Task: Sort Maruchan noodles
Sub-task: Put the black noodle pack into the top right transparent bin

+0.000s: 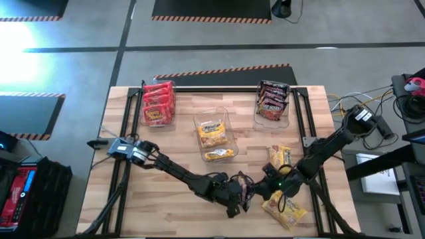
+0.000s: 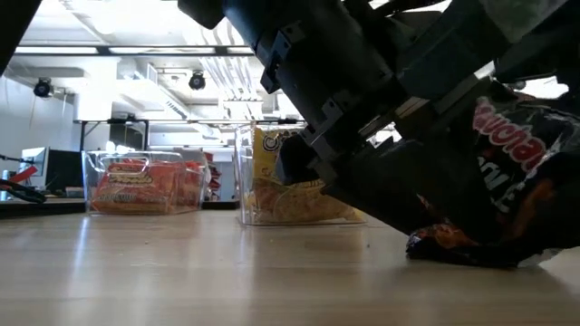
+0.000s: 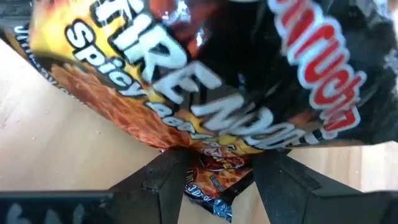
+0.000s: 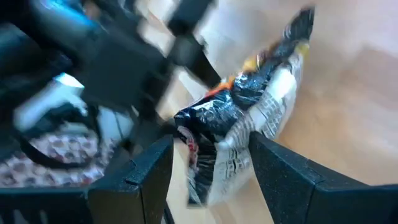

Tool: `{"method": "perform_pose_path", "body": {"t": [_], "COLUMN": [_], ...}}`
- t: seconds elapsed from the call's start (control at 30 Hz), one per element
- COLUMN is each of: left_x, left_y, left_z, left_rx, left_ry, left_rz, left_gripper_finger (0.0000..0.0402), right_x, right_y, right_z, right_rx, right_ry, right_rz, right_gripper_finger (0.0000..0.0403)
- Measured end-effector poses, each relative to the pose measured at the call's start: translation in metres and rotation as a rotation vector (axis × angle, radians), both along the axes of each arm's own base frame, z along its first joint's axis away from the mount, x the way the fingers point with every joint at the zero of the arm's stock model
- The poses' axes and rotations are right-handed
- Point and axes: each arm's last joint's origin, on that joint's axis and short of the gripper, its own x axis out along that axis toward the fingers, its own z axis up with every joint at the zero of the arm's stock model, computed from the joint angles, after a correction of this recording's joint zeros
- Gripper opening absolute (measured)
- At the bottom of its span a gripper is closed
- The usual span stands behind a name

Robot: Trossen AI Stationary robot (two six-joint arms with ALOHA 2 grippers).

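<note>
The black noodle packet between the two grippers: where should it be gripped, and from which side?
Probably by its crimped end seam. The black noodle packet stands tilted on the table, seam edge between the left gripper fingers; the right gripper straddles it from the opposite side. Pinch across the thin flat faces.

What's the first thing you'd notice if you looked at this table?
Both robot grippers meet at the table's near edge, the left gripper and right gripper each with fingers around the same black noodle packet. Behind them stand three clear bins: red packets, yellow packets, dark packets.
</note>
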Motion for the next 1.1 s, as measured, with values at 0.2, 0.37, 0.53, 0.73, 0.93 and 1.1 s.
{"method": "perform_pose_path", "body": {"t": [0.2,0.37,0.53,0.73,0.93,1.1], "left_x": [0.001,0.001,0.001,0.002,0.005,0.007], "left_y": [0.002,0.003,0.004,0.004,0.004,0.003], "left_z": [0.000,0.000,0.000,0.001,0.006,0.010], "left_rx": [0.004,0.008,0.015,0.032,0.067,0.081], "left_ry": [-0.001,-0.002,-0.004,-0.010,-0.028,-0.049], "left_rz": [0.006,0.015,0.015,0.018,0.017,0.038], "left_gripper_finger": [0.0153,0.0153,0.0152,0.0152,0.0152,0.0152], "right_x": [-0.002,0.002,0.005,0.009,0.010,0.010], "right_y": [0.001,-0.003,-0.008,-0.014,-0.016,-0.016], "right_z": [-0.003,-0.003,-0.003,-0.003,-0.003,-0.003], "right_rx": [-0.024,-0.034,-0.046,-0.061,-0.074,-0.082], "right_ry": [0.123,0.132,0.133,0.131,0.130,0.124], "right_rz": [0.033,0.010,-0.012,-0.034,-0.047,-0.048], "right_gripper_finger": [0.0203,0.0203,0.0203,0.0193,0.0140,0.0103]}}
